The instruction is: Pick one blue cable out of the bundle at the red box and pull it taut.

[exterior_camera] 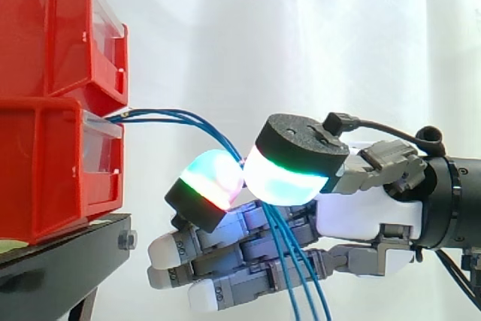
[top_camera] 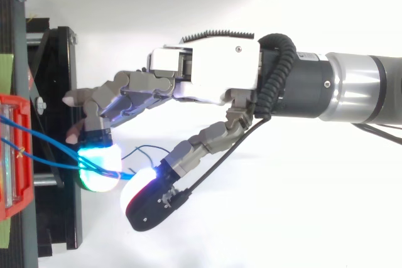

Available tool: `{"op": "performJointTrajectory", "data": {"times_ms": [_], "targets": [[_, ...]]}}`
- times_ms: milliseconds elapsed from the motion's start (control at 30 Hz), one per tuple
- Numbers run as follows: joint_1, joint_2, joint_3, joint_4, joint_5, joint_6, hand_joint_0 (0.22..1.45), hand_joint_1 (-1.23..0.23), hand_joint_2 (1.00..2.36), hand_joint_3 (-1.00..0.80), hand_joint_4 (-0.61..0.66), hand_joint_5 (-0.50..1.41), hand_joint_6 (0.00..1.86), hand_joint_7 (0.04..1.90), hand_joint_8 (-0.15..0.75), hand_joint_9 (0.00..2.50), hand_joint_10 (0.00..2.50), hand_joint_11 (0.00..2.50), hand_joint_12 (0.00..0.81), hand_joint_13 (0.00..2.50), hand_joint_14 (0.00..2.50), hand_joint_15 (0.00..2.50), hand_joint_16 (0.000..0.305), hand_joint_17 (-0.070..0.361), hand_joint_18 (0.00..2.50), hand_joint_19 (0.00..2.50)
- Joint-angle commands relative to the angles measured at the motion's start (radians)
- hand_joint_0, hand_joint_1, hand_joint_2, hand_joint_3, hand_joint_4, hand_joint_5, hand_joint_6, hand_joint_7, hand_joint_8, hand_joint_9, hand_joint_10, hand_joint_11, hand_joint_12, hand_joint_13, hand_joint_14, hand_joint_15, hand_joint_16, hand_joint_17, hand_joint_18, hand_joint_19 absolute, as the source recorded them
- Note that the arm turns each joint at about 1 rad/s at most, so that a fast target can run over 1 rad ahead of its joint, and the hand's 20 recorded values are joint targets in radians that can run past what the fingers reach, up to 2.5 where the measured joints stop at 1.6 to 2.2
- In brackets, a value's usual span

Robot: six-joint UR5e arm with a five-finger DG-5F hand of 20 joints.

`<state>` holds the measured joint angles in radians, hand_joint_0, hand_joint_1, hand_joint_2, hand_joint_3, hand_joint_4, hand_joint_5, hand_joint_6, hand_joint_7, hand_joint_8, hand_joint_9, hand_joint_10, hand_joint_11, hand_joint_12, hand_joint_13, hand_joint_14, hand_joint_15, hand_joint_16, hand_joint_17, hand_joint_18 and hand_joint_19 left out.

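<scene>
My hand (exterior_camera: pixel 353 208) was clamped, two glowing pads (exterior_camera: pixel 285 178) pressed together on the blue cables (exterior_camera: pixel 180 118) near the lower red bin (exterior_camera: pixel 45 178). The grasp looked made, but the strands arched loosely from the bin's front to my pads, so I judged the taut pull not yet done. I couldn't tell whether I pinched one strand or several. Their loose ends ran off the side view's lower edge.

The hand (top_camera: pixel 213 67) has a white palm cover fixed with a small dark screw, and finger links of grey metal. The fingertips (exterior_camera: pixel 282 182) are thick rounded pads. Two are black-backed and glow cyan and white, one with green and red tints. The rest are plain white. The arm (top_camera: pixel 364 86) is a black cylinder joined to a silver-grey section.
</scene>
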<state>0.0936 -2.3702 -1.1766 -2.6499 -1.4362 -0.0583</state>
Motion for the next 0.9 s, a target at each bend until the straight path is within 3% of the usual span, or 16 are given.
{"op": "performJointTrajectory", "data": {"times_ms": [0, 33, 133, 267, 467, 633, 867], "targets": [[0.0, 0.0, 0.0, -0.001, -0.001, 0.0, 0.66, -0.94, 1.0, -0.5, 0.15, -0.19, 0.88, 0.91, 0.283, 0.55, 0.0, 0.19, 0.368, 0.25, 0.0, 0.0, 0.057, 0.129, 0.37, 0.09], [0.0, -0.001, 0.0, -0.001, 0.0, 0.0, 0.56, -0.87, 1.0, -0.5, 0.17, -0.18, 0.87, 0.92, 0.3, 0.55, 0.0, 0.19, 0.379, 0.25, 0.0, 0.0, 0.059, 0.133, 0.36, 0.11], [0.0, -0.001, 0.0, -0.001, 0.0, 0.0, 0.51, -0.79, 1.0, -0.5, 0.18, -0.17, 0.86, 0.93, 0.316, 0.58, 0.0, 0.19, 0.392, 0.26, 0.0, 0.0, 0.061, 0.138, 0.37, 0.12], [0.002, 0.0, 0.0, 0.001, -0.001, 0.0, 0.57, -0.69, 1.0, -0.5, 0.17, -0.15, 0.85, 0.98, 0.313, 0.62, 0.0, 0.19, 0.38, 0.27, 0.0, 0.0, 0.059, 0.132, 0.36, 0.14], [0.002, 0.0, 0.0, -0.001, -0.001, 0.002, 0.62, -0.75, 1.02, -0.26, 0.15, -0.14, 0.87, 1.04, 0.321, 0.66, 0.01, 0.21, 0.376, 0.32, 0.0, 0.0, 0.057, 0.128, 0.41, 0.14], [0.002, -0.001, 0.0, -0.001, -0.003, 0.005, 0.63, -0.82, 1.02, -0.16, 0.11, -0.14, 0.87, 1.08, 0.321, 0.67, 0.0, 0.22, 0.376, 0.34, 0.0, 0.0, 0.057, 0.128, 0.43, 0.14], [0.002, -0.001, 0.0, -0.004, -0.004, 0.008, 0.69, -0.92, 1.02, -0.23, 0.05, -0.16, 0.89, 1.0, 0.306, 0.63, 0.01, 0.21, 0.372, 0.32, 0.0, 0.0, 0.057, 0.128, 0.42, 0.1]]}}
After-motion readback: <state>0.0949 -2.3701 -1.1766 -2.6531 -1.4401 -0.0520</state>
